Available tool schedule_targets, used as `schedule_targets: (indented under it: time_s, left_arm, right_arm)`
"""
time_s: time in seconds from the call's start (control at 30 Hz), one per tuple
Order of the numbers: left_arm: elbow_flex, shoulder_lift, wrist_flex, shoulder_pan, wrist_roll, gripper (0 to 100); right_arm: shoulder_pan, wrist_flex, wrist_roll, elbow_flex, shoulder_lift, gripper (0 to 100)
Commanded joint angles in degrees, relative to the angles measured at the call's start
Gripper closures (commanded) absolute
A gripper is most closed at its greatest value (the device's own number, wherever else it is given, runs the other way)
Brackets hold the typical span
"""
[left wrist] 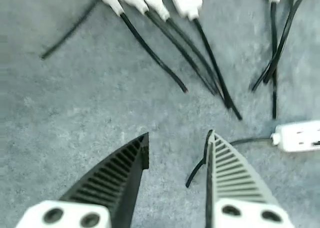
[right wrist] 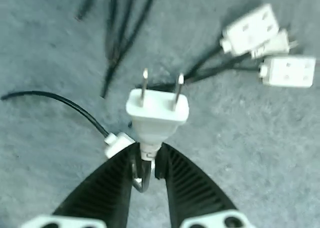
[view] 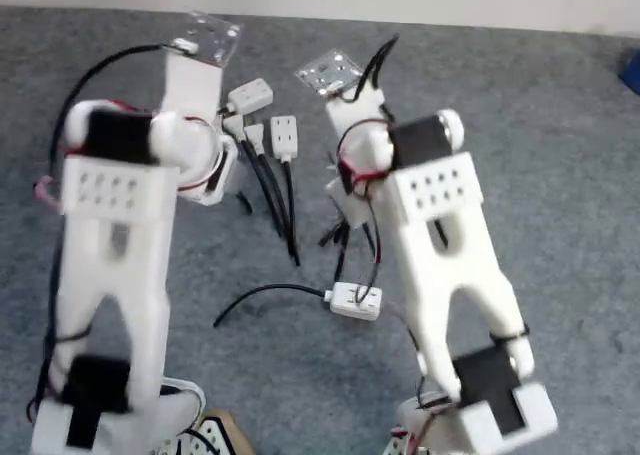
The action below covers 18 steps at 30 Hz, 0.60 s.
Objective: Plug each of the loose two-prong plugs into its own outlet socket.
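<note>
A plug (right wrist: 157, 110) was held in the right gripper (right wrist: 147, 150), the jaws closed tight on its neck where the cord leaves the body. By that hold both prongs were left bare and pointed away from the gripper, out over the carpet (right wrist: 45, 178) towards the far group. This was judged to be done so that the prongs could be pushed straight into a socket with no finger in the way.

The left gripper (left wrist: 177, 138) was spread wide, with nothing held in it. It was positioned above bare carpet, just near of the ends of the black cords (left wrist: 165, 57). It was probably set open so that a socket could be pinned while the plug was pressed in, since a loose socket would be expected to slide.

Two sockets (view: 284, 135) and some loose plugs (view: 252, 135) were laid close together at the far side between the arms, their cords trailing nearward. The near socket (view: 355, 300) was laid apart, close beside the right arm, its cord curving off left. No plug was seen seated in any socket.
</note>
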Motion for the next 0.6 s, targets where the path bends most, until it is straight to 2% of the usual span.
schedule_targets:
  time_s: [0.0,0.13,0.4,0.57]
  left_arm:
    - [1.36,-14.81,-0.7,0.57,0.97,81]
    - [16.48,-28.97,-5.63,0.57,0.7,81]
    - [58.15,-52.79,-33.23,0.48,-4.4,81]
    - [74.24,-64.22,-43.08,0.48,-4.31,81]
  right_arm:
    - [-2.51,-1.27,-1.23,5.23,-7.69,99.1]
    - [-2.51,-8.66,-1.32,20.35,-12.0,99.1]
    - [-2.77,-34.86,-1.58,46.46,-22.81,99.1]
    - [-2.86,-46.02,-2.37,53.76,-27.65,99.1]
